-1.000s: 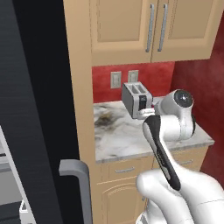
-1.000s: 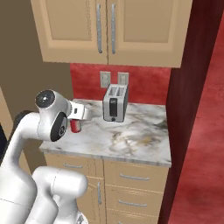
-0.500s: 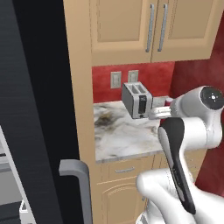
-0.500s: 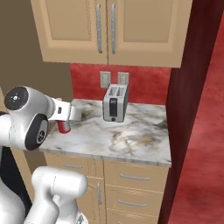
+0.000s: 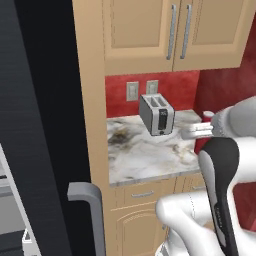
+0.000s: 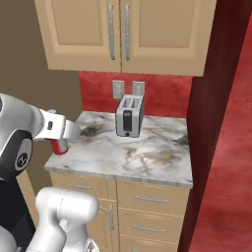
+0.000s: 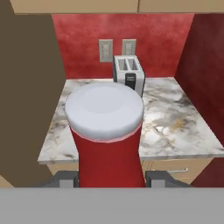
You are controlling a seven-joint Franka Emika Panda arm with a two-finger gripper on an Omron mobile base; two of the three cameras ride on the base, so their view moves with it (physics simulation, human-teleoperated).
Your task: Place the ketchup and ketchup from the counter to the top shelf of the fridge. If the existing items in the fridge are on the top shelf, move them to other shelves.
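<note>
Red ketchup (image 7: pixel 109 162) — white-capped; marbled counter (image 7: pixel 175 127)

Both base views look forward and down from behind the arm, left and right, sharing the counter (image 5: pixel 150 155) and toaster (image 6: pixel 129 115). The hand view looks along the fingers (image 7: pixel 65 179), close above the ketchup (image 7: pixel 107 131) between them.

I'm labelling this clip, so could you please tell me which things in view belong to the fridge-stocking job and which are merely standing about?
Belonging to the job:
- ketchup bottle, red with a pale cap, held in the gripper
- counter, marbled
- fridge, black, with its grey handle

Merely standing about:
- toaster on the counter
- wall outlets
- upper cupboards
</note>
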